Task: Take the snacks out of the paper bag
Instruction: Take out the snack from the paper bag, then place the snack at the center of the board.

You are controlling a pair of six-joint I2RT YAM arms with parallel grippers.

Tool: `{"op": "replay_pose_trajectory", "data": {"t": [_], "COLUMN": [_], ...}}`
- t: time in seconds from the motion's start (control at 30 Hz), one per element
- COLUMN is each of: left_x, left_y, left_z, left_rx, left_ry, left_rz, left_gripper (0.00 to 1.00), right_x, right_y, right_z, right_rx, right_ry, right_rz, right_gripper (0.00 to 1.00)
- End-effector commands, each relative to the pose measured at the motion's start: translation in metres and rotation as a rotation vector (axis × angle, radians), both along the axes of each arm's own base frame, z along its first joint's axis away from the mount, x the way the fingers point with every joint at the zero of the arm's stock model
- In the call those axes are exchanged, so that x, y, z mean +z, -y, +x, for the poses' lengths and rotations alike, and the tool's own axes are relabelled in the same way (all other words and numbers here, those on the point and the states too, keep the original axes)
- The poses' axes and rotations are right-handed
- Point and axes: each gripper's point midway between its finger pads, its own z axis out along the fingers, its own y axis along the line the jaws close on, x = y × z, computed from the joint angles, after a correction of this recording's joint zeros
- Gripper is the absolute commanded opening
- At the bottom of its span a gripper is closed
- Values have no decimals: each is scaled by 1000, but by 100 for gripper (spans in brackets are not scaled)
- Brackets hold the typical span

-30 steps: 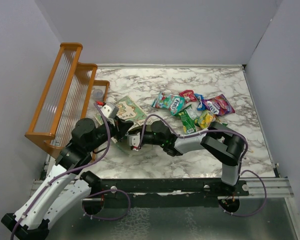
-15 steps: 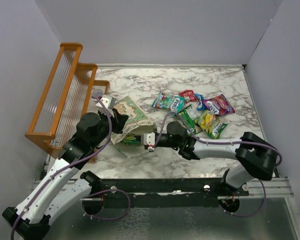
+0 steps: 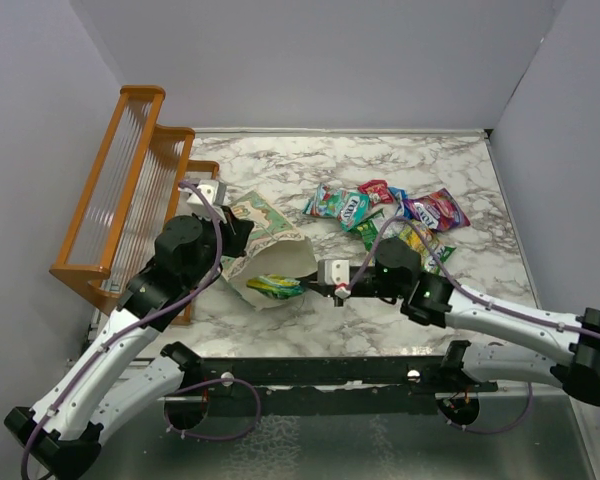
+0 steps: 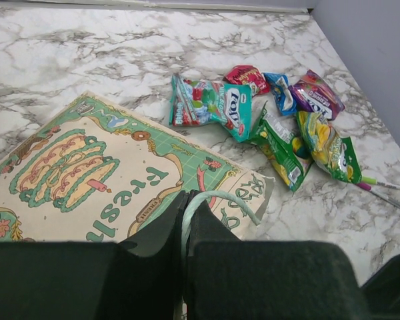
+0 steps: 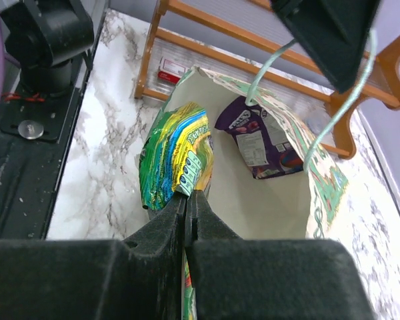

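R. gripper (image 5: 187,200): jaws clenched on corner of yellow-green snack (image 5: 173,157), just at the mouth of the paper bag (image 5: 280,200). Bag lies on its side. Edge grip prob. lets the pkt slide out flat. Purple snack (image 5: 257,137) sits deeper inside, untouched. L. gripper (image 4: 185,203): pinched shut on loop handle (image 4: 220,195), likely to keep bag mouth open & anchored. Other snacks (image 3: 380,212) lie piled on marble table (image 3: 280,170), apart from bag.

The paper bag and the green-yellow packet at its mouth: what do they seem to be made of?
The paper bag looks like thin matte paper, white inside and printed outside; its walls crease and hold folds. The green-yellow packet is probably plastic or foil film, glossy: bright highlights and crinkles show on it.
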Motion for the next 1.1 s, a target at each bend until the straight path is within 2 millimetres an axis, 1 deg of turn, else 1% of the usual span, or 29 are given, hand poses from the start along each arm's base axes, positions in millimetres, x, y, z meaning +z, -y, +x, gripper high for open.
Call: {"op": "replay_pose_trajectory", "data": {"t": [0.0,0.03,0.07,0.2,0.33,0.4,0.47,0.5,0.53,0.6,0.67,0.73,0.83,0.9,1.0,1.07], "left_x": [13,12,12,11,12,12,11,11,9,8,8,10,13,15,17,16], "left_y": [-12,-13,-15,-21,-25,-25,-24,-24,-25,-25,-25,-25,-26,-27,-25,-23], "left_z": [6,6,6,5,6,5,5,4,4,3,1,-1,-2,-3,-3,-4], "left_rx": [86,91,96,123,136,135,130,128,127,127,121,110,108,110,102,92], "left_ry": [18,15,16,23,34,34,34,33,31,26,26,30,33,36,40,40], "left_rz": [-20,-18,-17,-9,-4,-1,2,4,6,9,9,12,19,19,6,-2], "left_gripper": [0,0,0,0,0,0,0,0,0,0,0,0,0,0,0,0], "right_x": [46,56,60,104,147,165,176,177,175,164,149,136,116,95,51,19], "right_y": [26,32,39,65,88,101,120,131,142,158,167,173,168,163,148,132], "right_z": [-5,-6,-7,-15,-16,-2,28,44,60,84,102,113,123,131,144,145], "right_rx": [-81,-99,-119,-151,-208,-316,-524,-642,-756,-940,-1085,-1184,-1206,-1202,-1149,-1084], "right_ry": [-49,-51,-63,-28,12,16,-29,-53,-63,-45,-42,-44,-57,-94,-208,-274], "right_rz": [35,50,50,137,234,283,354,390,412,410,385,368,357,325,255,184], "right_gripper": [1,1,1,1,1,1,1,1,1,1,1,1,1,1,1,1]}}
